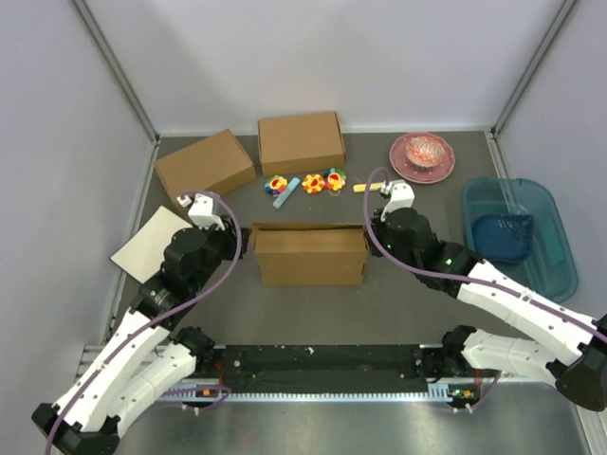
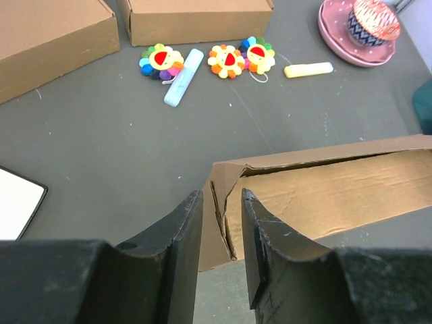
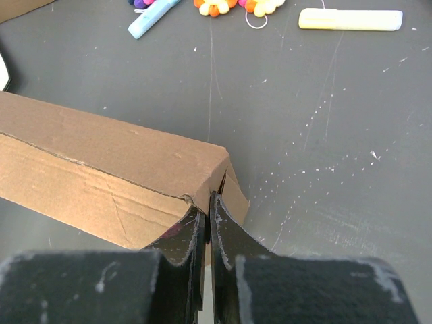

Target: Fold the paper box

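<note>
The paper box (image 1: 310,254) stands at the middle of the table (image 1: 408,308), its long side facing my bases. My left gripper (image 2: 221,196) is at the box's left end with its jaws spread a little, the upright edge of the end wall standing in the gap between them. My right gripper (image 3: 206,202) is pressed together, tips against the upper corner of the box's right end; whether any cardboard is caught there I cannot tell.

Box (image 3: 101,169): brown cardboard, lying long across the middle of the grey, scratched surface (image 3: 324,148).
Right gripper (image 3: 206,206): jaws pressed together, tips at the box's end corner.
Far edge: yellow stick (image 3: 349,19), blue stick (image 3: 152,17), flower toys (image 3: 214,7).
</note>
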